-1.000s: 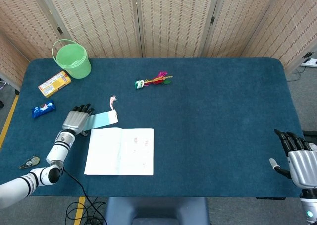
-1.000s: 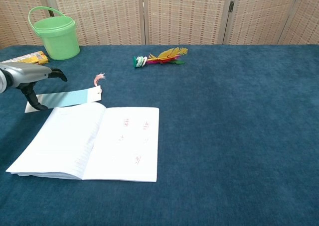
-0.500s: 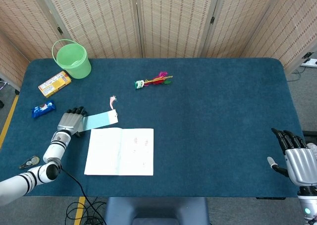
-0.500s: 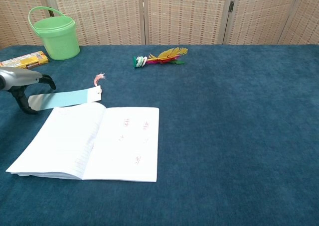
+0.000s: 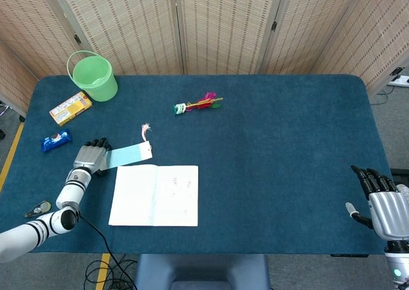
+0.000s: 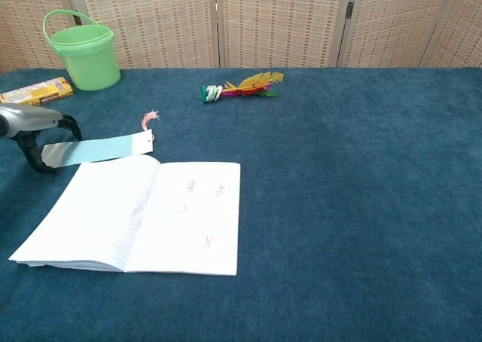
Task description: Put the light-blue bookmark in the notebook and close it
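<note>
The light-blue bookmark (image 5: 131,154) (image 6: 105,148) lies flat on the blue table, just beyond the top left corner of the open white notebook (image 5: 155,195) (image 6: 139,214). Its pink tassel (image 6: 150,117) points away from me. My left hand (image 5: 89,157) (image 6: 34,131) sits at the bookmark's left end, fingers arched over it and thumb down on the cloth beside it, with a gap between them. My right hand (image 5: 382,204) hovers at the table's near right corner, fingers spread and empty; the chest view does not show it.
A green bucket (image 5: 94,77) (image 6: 81,48) stands at the far left. Near it lie a yellow box (image 5: 70,107) (image 6: 36,92) and a blue packet (image 5: 56,140). A feathered toy (image 5: 199,104) (image 6: 239,87) lies beyond the notebook. A small tag (image 5: 38,209) sits near the front left edge.
My left hand has slid left along the bookmark, from resting on its end to just straddling it. The bookmark and notebook have stayed put. The right hand has barely shifted.
</note>
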You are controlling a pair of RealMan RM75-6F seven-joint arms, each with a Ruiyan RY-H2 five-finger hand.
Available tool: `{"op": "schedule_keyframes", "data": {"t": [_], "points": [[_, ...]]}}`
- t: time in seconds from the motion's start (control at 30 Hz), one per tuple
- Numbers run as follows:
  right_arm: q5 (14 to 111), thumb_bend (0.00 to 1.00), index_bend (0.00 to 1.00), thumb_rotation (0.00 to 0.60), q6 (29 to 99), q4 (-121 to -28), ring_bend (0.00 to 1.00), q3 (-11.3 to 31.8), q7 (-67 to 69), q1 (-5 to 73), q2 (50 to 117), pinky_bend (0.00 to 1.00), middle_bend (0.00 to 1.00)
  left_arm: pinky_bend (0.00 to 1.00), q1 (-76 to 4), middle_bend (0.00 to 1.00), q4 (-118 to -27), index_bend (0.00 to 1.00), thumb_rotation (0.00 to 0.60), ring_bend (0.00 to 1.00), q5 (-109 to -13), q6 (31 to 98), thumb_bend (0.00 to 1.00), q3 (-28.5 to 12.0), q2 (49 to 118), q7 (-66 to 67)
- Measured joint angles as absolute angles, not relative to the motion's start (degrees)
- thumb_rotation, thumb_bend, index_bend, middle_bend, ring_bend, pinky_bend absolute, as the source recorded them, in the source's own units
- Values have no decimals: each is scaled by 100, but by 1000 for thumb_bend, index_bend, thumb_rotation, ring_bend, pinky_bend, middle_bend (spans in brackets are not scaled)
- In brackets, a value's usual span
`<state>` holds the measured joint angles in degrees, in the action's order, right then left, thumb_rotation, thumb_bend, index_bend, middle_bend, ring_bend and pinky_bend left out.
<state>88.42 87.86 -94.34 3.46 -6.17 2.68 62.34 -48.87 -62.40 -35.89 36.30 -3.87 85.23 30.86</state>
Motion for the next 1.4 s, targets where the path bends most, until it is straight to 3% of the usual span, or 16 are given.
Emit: {"op": "schedule_keyframes", "data": {"t": [0.53,1.07,1.4], "points": [[8829,193,134,600,8811,-9439,154,353,-614,257,6229,242,207,142,-4970,0,-5958,228,600,0,-3437,3646,294,-323,8732,3037],[8815,193,134,600,8851,-9445,155,342,-597,213,6206,241,207,142,-4945,0,-5842,310,600,0,-3631,3854,389,-352,8887,2926],[8828,192,134,600,8843,-9446,154,359,-603,234,6209,242,207,142,-4815,0,-5916,317,600,0,-3967,3919,395,-491,8769,2560]]}}
